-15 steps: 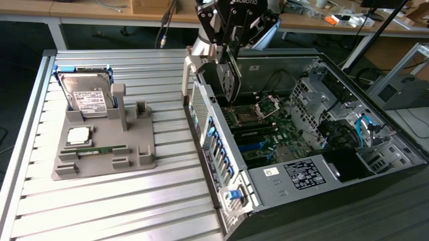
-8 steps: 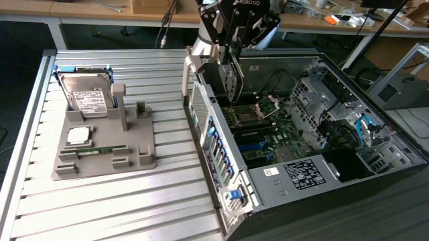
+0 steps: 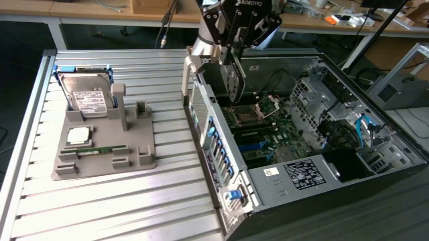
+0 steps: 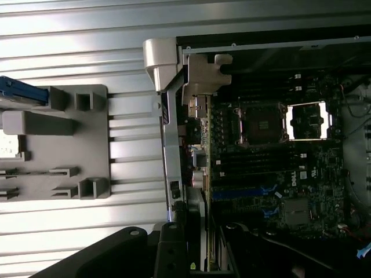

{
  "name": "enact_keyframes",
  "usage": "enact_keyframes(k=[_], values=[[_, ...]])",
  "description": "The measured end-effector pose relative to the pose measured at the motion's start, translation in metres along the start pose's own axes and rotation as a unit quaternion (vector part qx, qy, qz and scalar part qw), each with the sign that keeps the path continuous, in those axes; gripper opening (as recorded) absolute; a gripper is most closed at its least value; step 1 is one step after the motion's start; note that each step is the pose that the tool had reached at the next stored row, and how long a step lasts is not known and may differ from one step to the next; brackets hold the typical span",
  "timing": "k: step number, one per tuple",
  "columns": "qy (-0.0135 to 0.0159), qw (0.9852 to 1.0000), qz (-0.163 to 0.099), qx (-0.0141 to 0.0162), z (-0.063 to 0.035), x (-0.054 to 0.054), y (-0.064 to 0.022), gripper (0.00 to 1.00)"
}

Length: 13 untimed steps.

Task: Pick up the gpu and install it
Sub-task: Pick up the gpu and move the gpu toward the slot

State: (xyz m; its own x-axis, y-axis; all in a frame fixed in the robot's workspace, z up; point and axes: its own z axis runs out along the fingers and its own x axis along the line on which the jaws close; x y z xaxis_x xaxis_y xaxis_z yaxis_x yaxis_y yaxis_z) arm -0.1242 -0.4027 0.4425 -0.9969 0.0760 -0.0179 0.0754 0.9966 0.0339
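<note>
Grip of hand (image 3: 234, 54) on graphics card (image 3: 236, 83): closed from above on upper edge, dark board hanging upright and edge-on underneath. Held in air over open computer case (image 3: 198, 108), just inside case wall nearest table (image 3: 134, 201). Not yet seated in any slot.

Directly under card, inside case: motherboard (image 3: 268, 135), with open processor socket (image 3: 241, 118) and its metal frame (image 3: 272, 103) flipped up beside it. Further along board, black memory slots, then blue slots (image 3: 258, 148). Along case wall, row of blue tabs (image 3: 220, 150), and one blue latch (image 3: 233, 195) near case's closest corner. Beside that corner, grey box with black-and-white label (image 3: 305, 173).

From wrist: dark fingers (image 4: 171, 255) on either side of thin pale edge of card, case wall running alongside, socket and blue slots visible past it on board.

On slatted metal table, to exterior view's left of case and well apart from hand: grey holder (image 3: 100, 163). In holder:
- hard drive (image 3: 84, 95) with white label, propped on end and leaning back, blue frame around it, at far end
- processor chip (image 3: 79, 134), flat in square recess in front of drive
- green memory stick (image 3: 94, 149), lying in narrow groove just in front of chip
- tall grey posts (image 3: 120, 103) on side of holder toward case

Beyond table, wooden desk (image 3: 87, 12) with cables across it.
</note>
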Motion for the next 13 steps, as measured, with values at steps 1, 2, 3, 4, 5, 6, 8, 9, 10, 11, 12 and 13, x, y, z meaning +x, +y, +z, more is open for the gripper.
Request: enact_keyframes(k=[1, 2, 3, 4, 5, 6, 8, 9, 10, 11, 12, 13], values=[[0.0, 1.0, 0.0, 0.0003, 0.0006, -0.003, -0.0001, 0.27], [0.0, 1.0, 0.0, 0.0004, 0.0007, -0.003, -0.0001, 0.27], [0.0, 1.0, 0.0, 0.0005, 0.0009, -0.004, -0.0001, 0.27], [0.0, 1.0, 0.0, 0.0007, 0.0011, -0.005, -0.0002, 0.27], [-0.0001, 1.0, 0.0, 0.0009, 0.0014, -0.007, -0.0002, 0.27], [-0.0001, 1.0, 0.0, 0.0011, 0.0019, -0.008, -0.0004, 0.27], [-0.0001, 1.0, 0.0, 0.0015, 0.0025, -0.01, -0.0006, 0.27], [-0.0001, 1.0, 0.0, 0.0017, 0.0028, -0.011, -0.0007, 0.27], [-0.0001, 1.0, 0.0, 0.0019, 0.0031, -0.012, -0.0008, 0.27], [-0.0002, 1.0, 0.0, 0.0021, 0.0034, -0.013, -0.0009, 0.27], [-0.0002, 1.0, 0.0, 0.0022, 0.0035, -0.013, -0.001, 0.27], [-0.0002, 1.0, 0.0, 0.0023, 0.0036, -0.014, -0.0011, 0.27]])
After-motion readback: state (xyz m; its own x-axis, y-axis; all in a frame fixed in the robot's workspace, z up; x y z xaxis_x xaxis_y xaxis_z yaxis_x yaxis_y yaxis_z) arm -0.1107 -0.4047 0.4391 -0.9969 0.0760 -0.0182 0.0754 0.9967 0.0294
